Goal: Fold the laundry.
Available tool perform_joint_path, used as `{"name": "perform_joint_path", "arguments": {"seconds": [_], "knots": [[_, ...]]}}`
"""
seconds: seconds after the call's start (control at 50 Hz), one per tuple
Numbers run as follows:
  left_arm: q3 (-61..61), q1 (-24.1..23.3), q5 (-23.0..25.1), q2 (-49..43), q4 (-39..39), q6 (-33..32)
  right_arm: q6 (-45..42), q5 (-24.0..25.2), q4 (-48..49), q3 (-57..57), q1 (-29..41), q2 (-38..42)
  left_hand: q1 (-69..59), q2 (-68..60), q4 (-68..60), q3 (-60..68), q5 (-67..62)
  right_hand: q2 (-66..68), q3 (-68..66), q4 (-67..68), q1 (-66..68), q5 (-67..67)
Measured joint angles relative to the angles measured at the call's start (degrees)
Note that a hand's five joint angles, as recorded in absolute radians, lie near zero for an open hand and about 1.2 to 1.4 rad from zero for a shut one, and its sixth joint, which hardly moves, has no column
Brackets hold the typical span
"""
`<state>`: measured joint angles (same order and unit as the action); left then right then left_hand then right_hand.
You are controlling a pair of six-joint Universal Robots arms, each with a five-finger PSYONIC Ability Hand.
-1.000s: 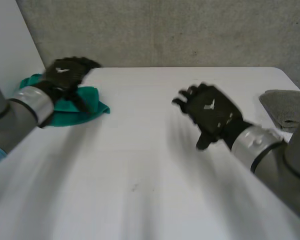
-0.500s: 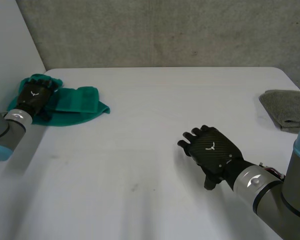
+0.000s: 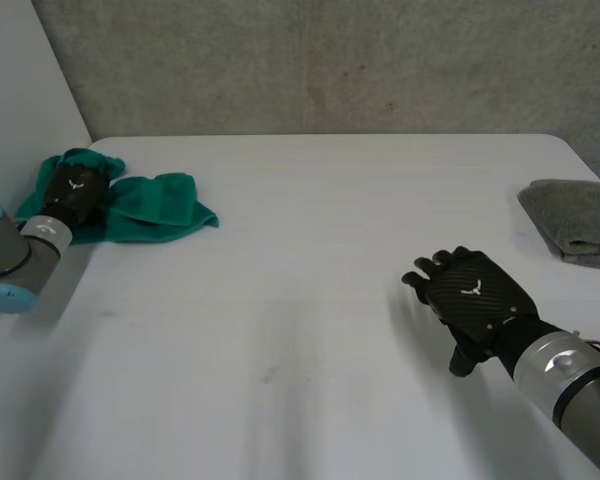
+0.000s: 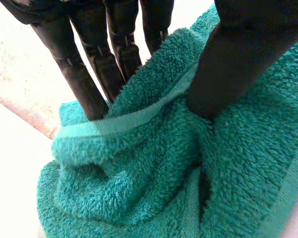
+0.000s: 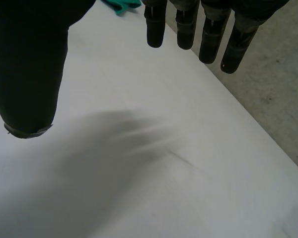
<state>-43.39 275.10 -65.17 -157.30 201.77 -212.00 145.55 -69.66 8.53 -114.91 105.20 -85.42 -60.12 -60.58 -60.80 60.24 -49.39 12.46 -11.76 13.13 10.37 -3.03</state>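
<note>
A crumpled green towel (image 3: 150,205) lies at the far left of the white table (image 3: 310,250). My left hand (image 3: 72,190) rests on the towel's left end. In the left wrist view its fingers (image 4: 84,84) stand behind a raised, hemmed fold of the green towel (image 4: 154,173) and the thumb (image 4: 228,64) presses into that fold from the other side, so the fold is pinched. My right hand (image 3: 475,300) hovers over bare table at the front right, palm down. Its fingers (image 5: 156,25) are straight and spread, and it holds nothing.
A folded grey towel (image 3: 578,218) lies at the table's right edge, beyond my right hand. A grey wall runs along the table's far edge, and a white panel stands to the left of the green towel.
My left hand moved from above the green towel down onto its left end and closed on a fold. My right hand drew back toward the front right, still open.
</note>
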Motion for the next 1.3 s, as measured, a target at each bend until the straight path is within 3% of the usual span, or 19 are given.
{"name": "perform_joint_path", "arguments": {"seconds": [0.16, 0.24, 0.32, 0.4, 0.42, 0.52, 0.56, 0.58, 0.62, 0.66, 0.72, 0.9, 1.0, 1.18, 1.3], "knots": [[-4.4, -1.2, 0.1, 2.2, 0.2, -3.5, 0.0, 0.0, 0.0, -1.1, -0.9, -2.6, -0.7, -6.8, -7.5, 6.4, -4.4, 0.0, 0.0, 0.0, 0.0, 0.0], [-15.1, -4.3, 0.3, 10.7, 1.6, -10.2, 0.0, 0.0, 0.0, -1.4, -2.1, -5.7, -0.7, -6.9, -7.6, 6.6, -4.4, 0.0, 0.0, 0.0, 0.0, 0.0], [-23.8, -8.9, 0.2, 18.9, 2.3, -11.2, 0.1, -0.3, 0.0, -1.2, -3.3, -7.0, -0.7, -7.0, -7.7, 6.8, -4.4, 0.0, 0.0, 0.0, 0.0, 0.0], [-36.1, -16.7, 0.1, 32.0, 2.0, -5.5, 0.2, -0.7, 0.0, -0.7, -5.1, -8.3, -0.7, -7.1, -7.7, 6.9, -4.4, 0.0, 0.0, 0.0, 0.0, 0.0], [-36.1, -16.7, 0.1, 32.0, 2.0, -5.5, 0.2, -0.7, 0.0, -0.7, -5.1, -8.3, -0.7, -7.1, -7.7, 6.9, -4.4, 0.0, 0.0, 0.0, 0.0, 0.0], [-48.5, -27.8, 0.0, 44.4, 0.5, 6.7, 0.5, -1.5, 0.0, 0.5, -7.5, -8.9, -0.7, -7.6, -7.8, 7.4, -4.4, 0.0, 0.0, 0.0, 0.0, 0.0], [-51.4, -32.2, -0.1, 46.8, -0.1, 10.2, 0.6, -2.0, -0.1, 1.1, -8.2, -8.9, 3.2, -1.5, -2.8, 2.6, -0.6, 0.0, 0.0, 0.0, 0.0, 0.0], [-53.0, -35.3, -0.4, 48.0, -0.5, 12.4, 0.6, -2.3, -0.1, 1.5, -8.6, -8.8, 16.9, 11.7, 10.2, -10.3, 11.8, 0.0, 0.0, 0.0, 0.0, 0.0], [-54.7, -39.2, -1.0, 49.1, -1.2, 14.8, 0.6, -2.6, -0.2, 1.9, -8.9, -8.7, 30.0, 24.4, 24.3, -23.9, 24.8, 0.0, 0.0, 0.0, 0.0, 0.0], [-55.6, -42.0, -2.1, 49.7, -2.2, 16.3, 0.6, -3.0, -0.3, 2.5, -9.1, -8.4, 39.0, 36.9, 37.3, -36.2, 36.4, 0.0, 0.0, 0.0, 0.0, 0.0], [-55.9, -44.5, -4.6, 50.0, -4.3, 17.3, 0.6, -3.4, -0.5, 3.1, -9.1, -7.8, 46.7, 45.9, 46.4, -45.3, 44.7, 0.0, 0.0, 0.0, 0.0, 0.0], [-53.8, -41.8, -10.0, 52.6, -7.6, 16.9, 0.9, -3.3, -1.3, 4.4, -8.7, -5.0, 49.1, 49.1, 49.4, -48.4, 47.0, 0.0, 0.0, 0.0, 0.0, 0.0], [-53.0, -35.3, -11.1, 55.3, -8.0, 16.3, 1.1, -2.7, -5.3, 5.7, -7.5, -4.1, 49.1, 49.1, 49.4, -48.4, 47.0, 0.0, 0.0, 0.0, 0.0, 0.0], [-49.4, -31.7, -9.6, 51.8, -8.8, 14.9, 2.7, -1.9, -16.8, 8.7, -5.4, -2.3, 48.9, 49.1, 49.3, -48.4, 47.0, 0.0, 0.0, 0.0, 0.0, 0.0], [-41.9, -31.4, -3.3, 41.9, -13.9, 10.3, 7.6, -1.6, -21.5, 10.1, -3.9, -0.2, 48.9, 49.1, 49.3, -48.4, 47.0, 0.0, 0.0, 0.0, 0.0, 0.0]]}}
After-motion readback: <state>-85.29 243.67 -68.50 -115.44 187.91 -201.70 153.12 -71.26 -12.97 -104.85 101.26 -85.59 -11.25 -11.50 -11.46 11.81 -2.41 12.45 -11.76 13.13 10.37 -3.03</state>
